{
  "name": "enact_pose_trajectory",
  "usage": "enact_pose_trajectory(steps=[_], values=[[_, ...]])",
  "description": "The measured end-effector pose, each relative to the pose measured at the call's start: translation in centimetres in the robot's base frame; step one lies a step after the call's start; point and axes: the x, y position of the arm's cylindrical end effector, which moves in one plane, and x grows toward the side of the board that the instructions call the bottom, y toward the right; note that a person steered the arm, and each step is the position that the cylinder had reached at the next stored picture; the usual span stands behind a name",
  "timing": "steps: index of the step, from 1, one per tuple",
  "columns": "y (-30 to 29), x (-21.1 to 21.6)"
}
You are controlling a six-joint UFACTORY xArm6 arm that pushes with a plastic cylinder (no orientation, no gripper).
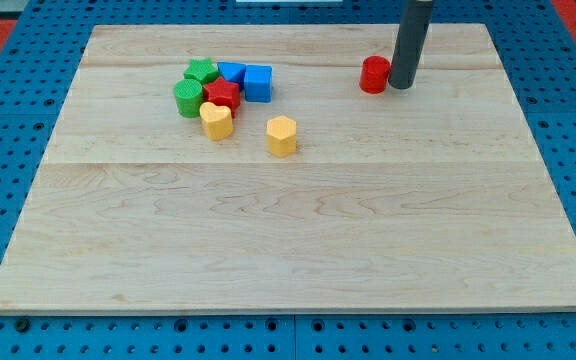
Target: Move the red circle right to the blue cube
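The red circle (374,75) is a short red cylinder near the view's top, right of centre. My tip (401,86) stands touching or almost touching its right side. The blue cube (258,83) sits well to the left of the red circle, at the right end of a cluster of blocks. A gap of bare board lies between the red circle and the blue cube.
The cluster at upper left holds a second blue block (231,73), a green star-like block (201,71), a green cylinder (188,98), a red star-like block (222,95) and a yellow heart-like block (216,120). A yellow hexagon (281,135) lies apart, below the blue cube. The wooden board (288,250) rests on a blue pegboard.
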Motion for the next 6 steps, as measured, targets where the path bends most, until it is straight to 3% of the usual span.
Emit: enact_pose_trajectory(steps=[1,3,4,6], values=[[2.3,-3.5],[-5.4,0.6],[-1.7,-1.4],[-9.7,0.3]])
